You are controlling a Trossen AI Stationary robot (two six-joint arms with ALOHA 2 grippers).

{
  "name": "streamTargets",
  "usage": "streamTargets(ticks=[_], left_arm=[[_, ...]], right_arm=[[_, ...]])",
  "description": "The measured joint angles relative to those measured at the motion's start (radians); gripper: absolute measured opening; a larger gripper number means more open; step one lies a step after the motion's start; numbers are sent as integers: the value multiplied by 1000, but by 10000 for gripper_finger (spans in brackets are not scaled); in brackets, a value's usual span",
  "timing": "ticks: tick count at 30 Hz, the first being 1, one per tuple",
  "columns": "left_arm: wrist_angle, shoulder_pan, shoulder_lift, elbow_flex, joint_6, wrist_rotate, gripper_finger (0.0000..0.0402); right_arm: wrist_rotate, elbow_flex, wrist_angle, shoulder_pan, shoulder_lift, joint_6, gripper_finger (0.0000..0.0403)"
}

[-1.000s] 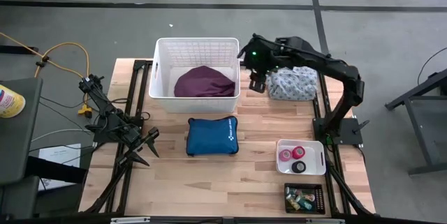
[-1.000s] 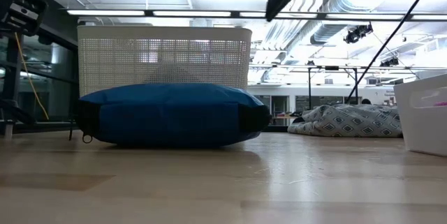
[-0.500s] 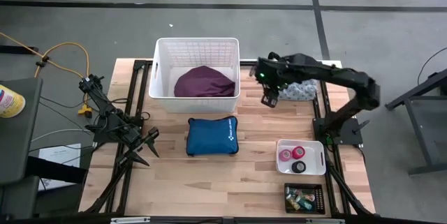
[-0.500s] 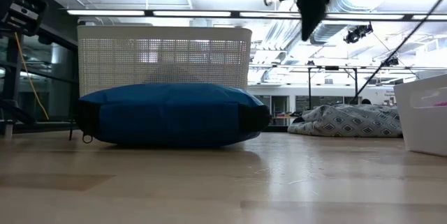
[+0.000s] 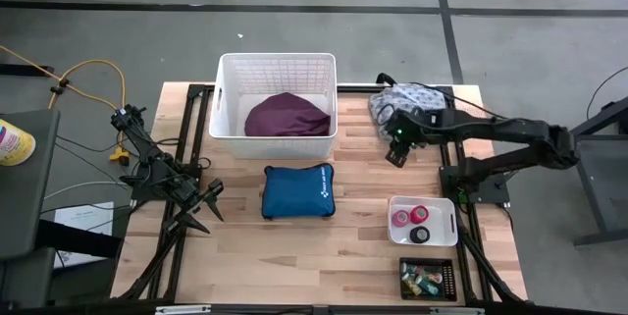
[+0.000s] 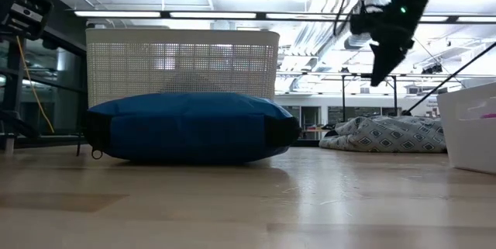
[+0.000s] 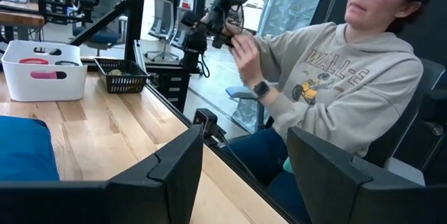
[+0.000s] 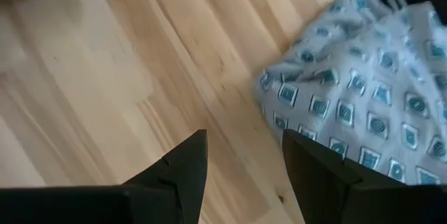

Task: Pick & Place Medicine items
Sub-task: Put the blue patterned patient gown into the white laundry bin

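Note:
The medicine items lie at the table's near right. A pink roll (image 5: 401, 219), a red roll (image 5: 421, 215) and a black roll (image 5: 420, 235) sit in a white tray (image 5: 447, 207). Small vials and bottles fill a black mesh basket (image 5: 428, 279). My right gripper (image 5: 395, 154) hangs open above bare wood, pointing steeply down, beside the patterned cloth bundle (image 8: 363, 91) and far of the tray. In its wrist view nothing is between the fingers (image 8: 181, 165). My left gripper (image 5: 203, 213) waits open at the table's left, pointing level.
A white mesh basket (image 5: 228, 99) holding a purple bundle (image 5: 287, 116) stands at the far middle. A blue zip pouch (image 5: 298, 191) lies at the centre. A person (image 7: 335, 77) sits beyond the table's near side, hands raised.
My right gripper has swung from beside the white basket's far right corner toward the table's right and near edges, sinking lower and rolling a little. It now hangs near the patterned bundle's near edge. Its fingers stay open and carry nothing.

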Motion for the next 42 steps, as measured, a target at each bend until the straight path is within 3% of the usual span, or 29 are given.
streamTargets(ticks=[7, 16, 35, 42], left_arm=[[0, 0, 0, 0, 0, 0, 202], [0, 0, 0, 0, 0, 0, 202], [0, 0, 0, 0, 0, 0, 202], [0, 0, 0, 0, 0, 0, 202]], right_arm=[[-1, -101, 59, 13, -18, -29, 174], [-3, -102, 144, 49, -16, -58, 174], [-55, -102, 143, 66, -16, -72, 176], [-74, -101, 161, 65, 14, -82, 228]])
